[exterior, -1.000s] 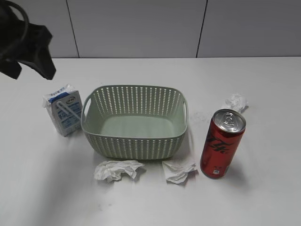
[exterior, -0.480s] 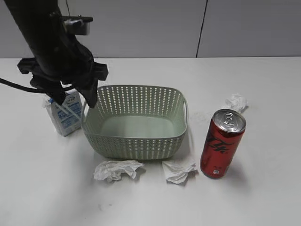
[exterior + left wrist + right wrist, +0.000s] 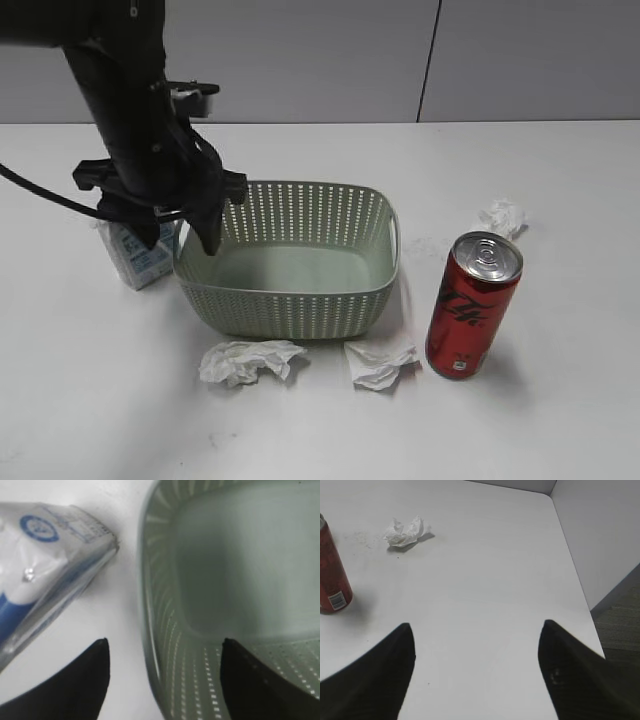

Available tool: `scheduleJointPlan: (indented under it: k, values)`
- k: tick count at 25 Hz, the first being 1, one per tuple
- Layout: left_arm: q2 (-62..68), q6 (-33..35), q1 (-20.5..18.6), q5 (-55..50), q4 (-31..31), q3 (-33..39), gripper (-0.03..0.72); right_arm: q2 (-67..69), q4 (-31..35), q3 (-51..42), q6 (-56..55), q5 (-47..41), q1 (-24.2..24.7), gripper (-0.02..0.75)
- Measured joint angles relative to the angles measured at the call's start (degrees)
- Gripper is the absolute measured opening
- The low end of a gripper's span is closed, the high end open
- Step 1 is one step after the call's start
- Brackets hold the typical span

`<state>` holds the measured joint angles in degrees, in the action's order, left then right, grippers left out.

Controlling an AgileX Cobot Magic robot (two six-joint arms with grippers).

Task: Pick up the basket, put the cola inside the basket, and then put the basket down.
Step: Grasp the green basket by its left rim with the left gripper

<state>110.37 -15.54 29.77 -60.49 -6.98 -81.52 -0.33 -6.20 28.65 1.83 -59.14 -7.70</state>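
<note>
The pale green basket [image 3: 300,300] stands on the white table, empty. My left gripper [image 3: 183,238] is open and straddles the basket's left wall, one finger inside and one outside. The left wrist view shows that wall [image 3: 155,630] between my open fingers [image 3: 162,642]. The red cola can [image 3: 472,303] stands upright to the right of the basket, apart from it. It also shows at the left edge of the right wrist view [image 3: 331,575]. My right gripper [image 3: 476,627] is open and empty over bare table, out of the exterior view.
A blue-and-white milk carton [image 3: 140,258] stands just left of the basket, close to my left gripper [image 3: 45,575]. Crumpled tissues lie in front of the basket [image 3: 248,360] [image 3: 380,362] and behind the can [image 3: 503,215] [image 3: 405,531]. The table's right edge [image 3: 580,585] is near.
My left arm has come in from the upper left and lowered. Its open fingers now straddle the basket's left wall. Basket and can have not moved.
</note>
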Motion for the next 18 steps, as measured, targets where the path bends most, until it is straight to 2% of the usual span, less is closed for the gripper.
scheduleJointPlan:
  k: [18]
  values:
    - [8.02,-0.98,0.00,5.41,-0.29,-0.11,0.512,0.00,0.00,0.00,0.00,0.00,0.00,0.582]
